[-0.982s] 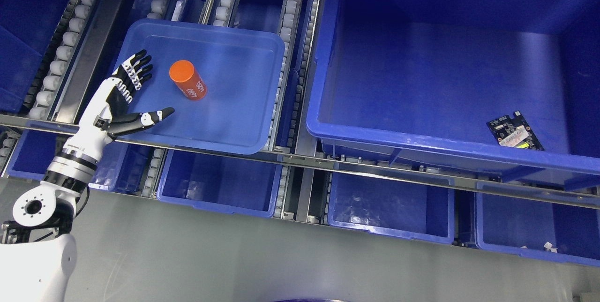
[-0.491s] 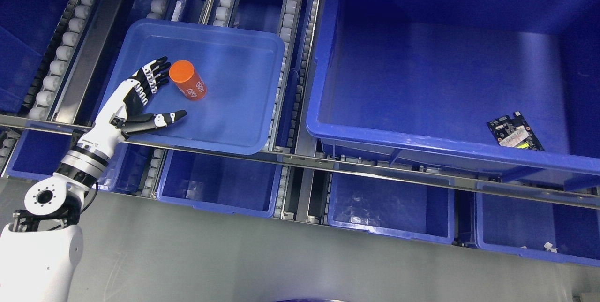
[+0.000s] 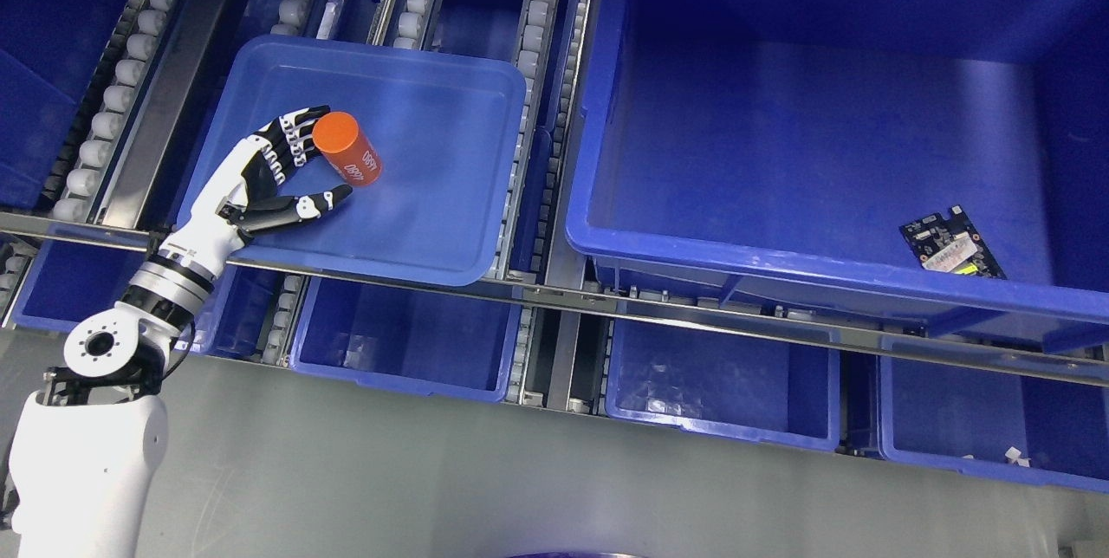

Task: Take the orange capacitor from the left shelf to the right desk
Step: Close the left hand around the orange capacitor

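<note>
the left hand (image 3: pixel 275 178) is spread wide around the capacitor (image 3: pixel 346 148) in the tray (image 3: pixel 450 229), not gripping yet. next, i think, it must squeeze, then lift.

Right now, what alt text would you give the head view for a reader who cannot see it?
The robot's left hand reaches into a shallow blue tray, open fingers around an orange capacitor standing there, not yet gripped. To the right, a large blue bin holds a small circuit board.
</note>
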